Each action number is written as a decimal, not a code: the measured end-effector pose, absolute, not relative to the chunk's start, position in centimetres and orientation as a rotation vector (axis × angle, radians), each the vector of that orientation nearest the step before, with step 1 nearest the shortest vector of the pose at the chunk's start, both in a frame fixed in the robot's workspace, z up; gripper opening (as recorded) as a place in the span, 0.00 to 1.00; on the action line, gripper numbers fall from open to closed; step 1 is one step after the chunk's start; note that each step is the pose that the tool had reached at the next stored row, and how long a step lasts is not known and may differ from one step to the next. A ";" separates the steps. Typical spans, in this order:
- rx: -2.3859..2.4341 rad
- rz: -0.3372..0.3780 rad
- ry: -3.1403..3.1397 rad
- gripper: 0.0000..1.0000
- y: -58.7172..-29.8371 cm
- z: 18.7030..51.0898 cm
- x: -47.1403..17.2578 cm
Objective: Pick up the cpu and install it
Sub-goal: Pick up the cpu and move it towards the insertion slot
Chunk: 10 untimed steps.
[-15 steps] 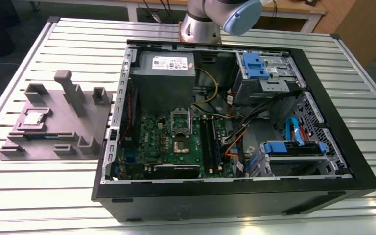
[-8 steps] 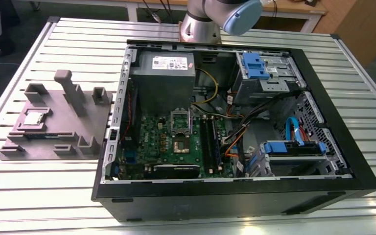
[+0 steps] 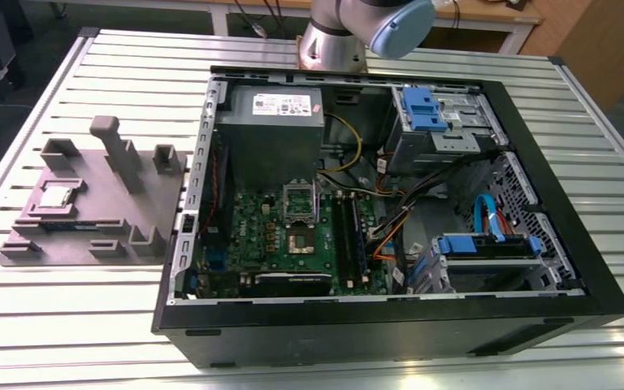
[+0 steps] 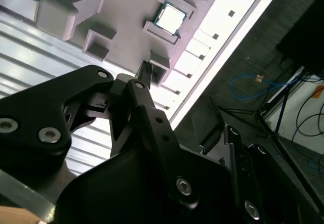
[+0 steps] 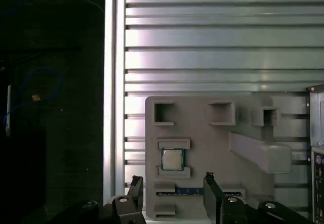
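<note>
The cpu (image 3: 58, 195), a small square chip with a shiny metal top, lies flat in a recess of the grey tray (image 3: 127, 219) at the exterior view's left. Both wrist views show the cpu (image 5: 172, 159) (image 4: 170, 17) from above. My gripper (image 5: 172, 184) hangs well above the tray, open, with nothing between its black fingers (image 5: 210, 182). In the first wrist view the cpu sits just beyond the gap between the fingertips. The second wrist view shows the gripper (image 4: 187, 100) apart from the chip. The motherboard socket (image 3: 296, 221) lies inside the open computer case.
The black computer case (image 3: 388, 317) lies open on the slatted metal table (image 3: 95, 325), right of the tray. Inside are a grey power-supply box (image 3: 272, 122), blue drive brackets (image 3: 426, 110) and cables. Upright grey posts (image 3: 111, 146) rise from the tray. The arm's base (image 3: 334, 41) stands behind the case.
</note>
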<state>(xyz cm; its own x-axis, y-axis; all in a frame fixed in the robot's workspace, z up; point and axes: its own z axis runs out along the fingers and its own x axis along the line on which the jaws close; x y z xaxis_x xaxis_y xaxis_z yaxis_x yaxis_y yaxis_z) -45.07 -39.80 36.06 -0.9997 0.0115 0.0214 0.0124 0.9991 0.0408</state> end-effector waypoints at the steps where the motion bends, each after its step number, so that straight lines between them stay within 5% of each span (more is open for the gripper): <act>1: -0.005 -0.064 -3.120 0.59 -39.8 36.0 -45.1; 10: -0.004 -0.064 -3.120 0.59 -39.8 35.9 -45.1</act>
